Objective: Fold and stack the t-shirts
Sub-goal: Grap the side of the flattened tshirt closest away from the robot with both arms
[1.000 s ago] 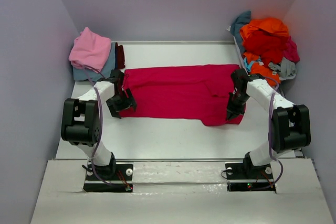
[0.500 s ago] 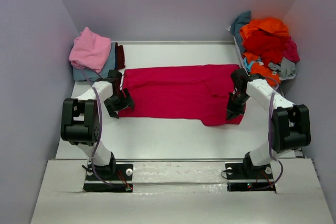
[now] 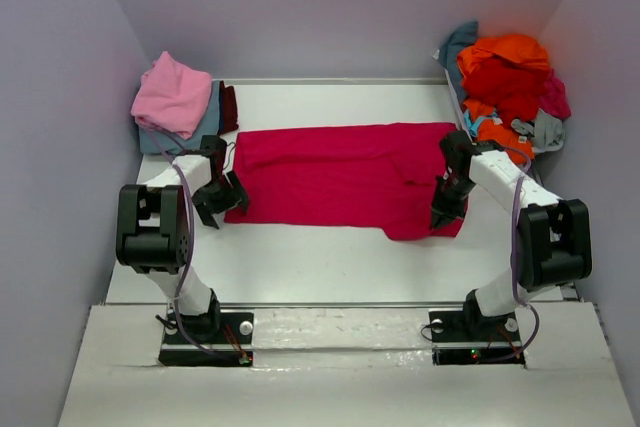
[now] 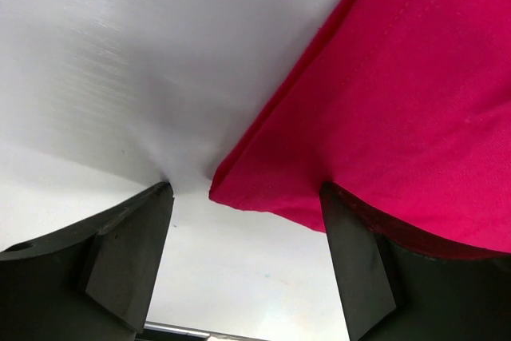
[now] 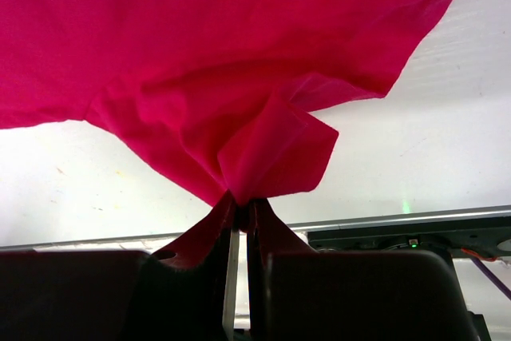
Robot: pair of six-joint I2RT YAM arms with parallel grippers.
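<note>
A magenta-red t-shirt (image 3: 335,175) lies spread across the middle of the white table. My left gripper (image 3: 222,199) is open at the shirt's near-left corner; in the left wrist view the corner (image 4: 239,193) lies between the open fingers, not gripped. My right gripper (image 3: 440,215) is shut on a pinched fold of the shirt (image 5: 271,157) at its near-right edge. A folded stack sits at the back left, pink tee (image 3: 172,93) on top, dusty blue (image 3: 205,122) and maroon (image 3: 229,107) under it.
A heap of unfolded tees stands at the back right: orange (image 3: 510,50), red (image 3: 505,82), teal (image 3: 458,42), grey (image 3: 546,130) and a pink one (image 3: 556,97). Walls close in the table (image 3: 330,257) on left, back and right.
My left gripper has stayed open at the shirt's near-left corner and shifted slightly leftward. The right gripper has held still on its fold.
</note>
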